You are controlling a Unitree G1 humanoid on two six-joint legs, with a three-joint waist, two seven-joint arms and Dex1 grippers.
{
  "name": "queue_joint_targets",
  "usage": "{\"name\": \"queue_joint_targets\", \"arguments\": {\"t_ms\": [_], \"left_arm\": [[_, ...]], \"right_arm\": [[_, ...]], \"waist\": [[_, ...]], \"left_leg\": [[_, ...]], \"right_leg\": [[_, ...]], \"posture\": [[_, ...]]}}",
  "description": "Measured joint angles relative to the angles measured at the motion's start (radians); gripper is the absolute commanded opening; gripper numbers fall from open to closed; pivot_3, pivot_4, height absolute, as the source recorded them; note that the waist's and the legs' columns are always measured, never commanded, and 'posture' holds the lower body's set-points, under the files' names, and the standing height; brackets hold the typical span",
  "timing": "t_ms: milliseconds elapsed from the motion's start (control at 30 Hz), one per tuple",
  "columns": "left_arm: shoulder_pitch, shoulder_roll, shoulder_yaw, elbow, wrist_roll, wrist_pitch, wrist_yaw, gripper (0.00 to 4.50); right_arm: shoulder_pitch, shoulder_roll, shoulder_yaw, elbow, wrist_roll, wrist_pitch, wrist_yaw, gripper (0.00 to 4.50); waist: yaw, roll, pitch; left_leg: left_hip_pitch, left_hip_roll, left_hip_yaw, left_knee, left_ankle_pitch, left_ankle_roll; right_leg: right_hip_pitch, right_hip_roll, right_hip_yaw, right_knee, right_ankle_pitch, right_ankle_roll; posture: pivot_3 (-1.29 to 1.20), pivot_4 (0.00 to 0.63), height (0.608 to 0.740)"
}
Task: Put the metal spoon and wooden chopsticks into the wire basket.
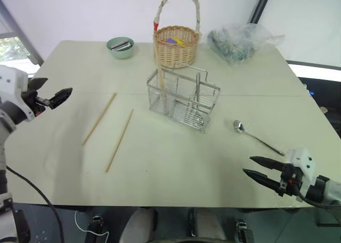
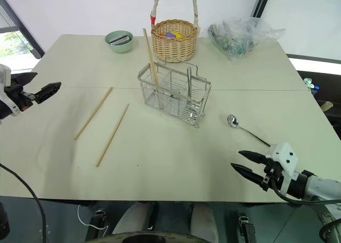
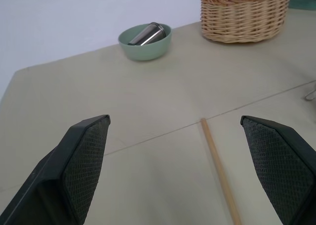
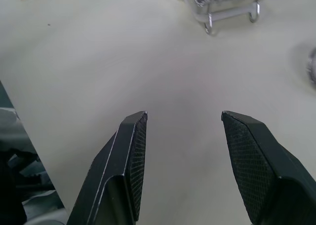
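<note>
The wire basket (image 1: 184, 100) stands at the table's middle, with one wooden chopstick (image 1: 161, 86) upright in its left compartment. Two more wooden chopsticks (image 1: 99, 118) (image 1: 120, 140) lie flat to its left. The metal spoon (image 1: 256, 136) lies on the table to the basket's right, bowl toward the basket. My left gripper (image 1: 55, 91) hovers open over the table's left edge, short of the nearer chopstick (image 3: 219, 170). My right gripper (image 1: 249, 165) is open and empty near the front right edge, just in front of the spoon's handle end.
A round wicker basket (image 1: 176, 43) with a tall handle stands behind the wire basket. A green bowl (image 1: 121, 46) holding a metal cup sits at the back left. A crumpled plastic bag (image 1: 240, 40) lies at the back right.
</note>
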Motion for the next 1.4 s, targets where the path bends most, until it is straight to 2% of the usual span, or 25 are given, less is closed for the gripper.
{"name": "queue_joint_targets", "arguments": {"t_ms": [300, 600, 733, 900, 1067, 1200, 1400], "left_arm": [[0.000, 0.000, 0.000, -0.001, -0.001, -0.003, -0.005, 4.47], [0.000, 0.010, 0.001, -0.009, -0.001, -0.001, -0.005, 4.47], [0.011, 0.013, 0.002, -0.067, -0.029, 0.049, -0.022, 4.47], [0.045, 0.031, 0.001, -0.306, -0.181, 0.213, -0.080, 4.47], [0.130, 0.103, -0.060, -0.578, -0.363, 0.341, -0.236, 4.47], [0.057, 0.136, -0.128, -0.639, -0.436, 0.383, -0.292, 4.47], [-0.059, 0.137, -0.211, -0.657, -0.472, 0.397, -0.306, 4.47]], "right_arm": [[-0.039, 0.026, 0.041, 0.173, -0.053, -0.146, 0.060, 2.47], [-0.043, 0.026, 0.044, 0.166, -0.054, -0.169, 0.063, 2.47], [-0.081, 0.008, 0.045, 0.183, -0.067, -0.186, 0.070, 2.47], [-0.270, -0.117, 0.053, 0.283, -0.086, -0.159, 0.090, 2.47], [-0.543, -0.232, 0.144, 0.469, -0.141, -0.143, 0.165, 2.47], [-0.761, -0.231, 0.291, 0.665, -0.228, -0.139, 0.211, 2.47], [-0.970, -0.187, 0.442, 0.866, -0.373, -0.162, 0.200, 2.47]], "waist": [[0.000, 0.000, 0.000], [0.000, 0.000, 0.000], [0.000, 0.000, 0.000], [-0.007, 0.001, 0.001], [-0.025, 0.004, 0.003], [-0.029, 0.006, 0.004], [-0.030, 0.007, 0.005]], "left_leg": [[0.000, 0.000, 0.000, 0.000, 0.000, 0.000], [0.001, 0.000, 0.000, 0.000, 0.000, 0.000], [0.000, 0.000, 0.000, 0.002, 0.000, 0.000], [0.001, 0.000, 0.003, 0.003, 0.000, 0.000], [0.000, 0.002, 0.002, 0.002, 0.000, 0.000], [0.001, 0.002, 0.004, 0.003, 0.001, 0.000], [0.000, 0.002, 0.006, 0.002, 0.001, 0.000]], "right_leg": [[0.000, 0.000, 0.000, 0.000, 0.000, 0.000], [0.000, 0.000, 0.000, 0.001, 0.000, 0.000], [0.000, 0.000, 0.000, 0.001, 0.001, 0.000], [0.001, 0.000, 0.000, 0.000, 0.003, -0.001], [0.001, 0.001, -0.001, 0.000, 0.003, -0.001], [0.000, 0.001, -0.001, 0.000, 0.004, -0.002], [0.000, 0.002, -0.001, 0.000, 0.004, -0.002]], "posture": [[0.00, 0.150, 0.678], [0.00, 0.150, 0.678], [0.00, 0.150, 0.678], [0.00, 0.150, 0.678], [0.00, 0.150, 0.678], [0.00, 0.150, 0.678], [0.00, 0.150, 0.678]]}}
